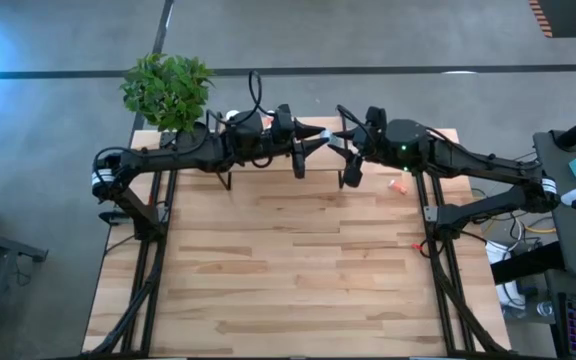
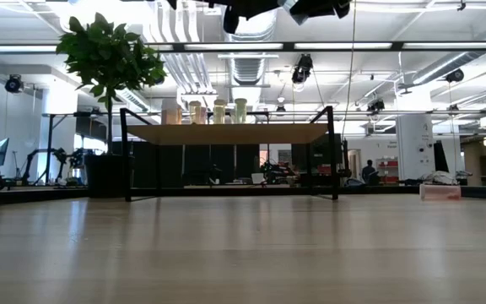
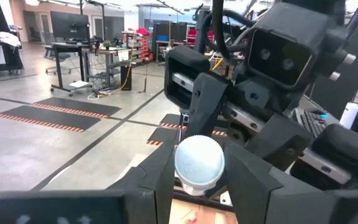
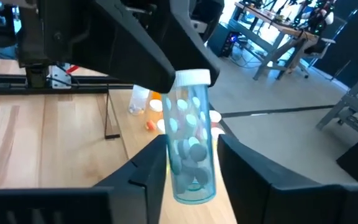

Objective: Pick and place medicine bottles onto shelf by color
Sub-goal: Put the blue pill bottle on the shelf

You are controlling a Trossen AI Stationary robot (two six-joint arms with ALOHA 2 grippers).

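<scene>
Blue-green bottle [image 4: 190, 155] between both claws.

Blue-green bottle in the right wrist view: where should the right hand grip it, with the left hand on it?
Take the blue-green bottle by its clear body, below the white cap. The left hand is clamped at the cap end, so only the body is free. Bring the right hand in from the base end and squeeze across the round wall.

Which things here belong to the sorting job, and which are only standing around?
Job:
- blue bottle, held between both tools: left tool, right tool
- shelf with bottles on top
- pinkish bottle lying on the table

Not job:
- potted plant
- floor markings
</scene>
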